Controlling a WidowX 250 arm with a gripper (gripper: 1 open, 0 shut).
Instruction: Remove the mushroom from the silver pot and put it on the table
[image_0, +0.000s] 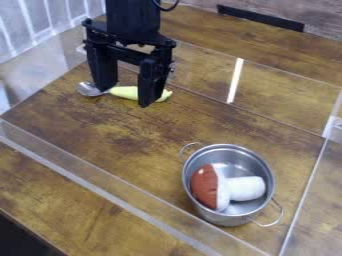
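With the mushroom (225, 186) lying in the silver pot (230, 211), the gripper (128, 78) hangs wide open well away, so reaching over the pot comes next.

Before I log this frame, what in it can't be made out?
- Spoon, camera view: the pincer stands in front, hiding a small part of it.
- Pincer, camera view: whether its tips touch the table cannot be told.
- Silver pot: its near inner wall is hidden by its own rim.
- Mushroom: the underside is hidden against the pot.
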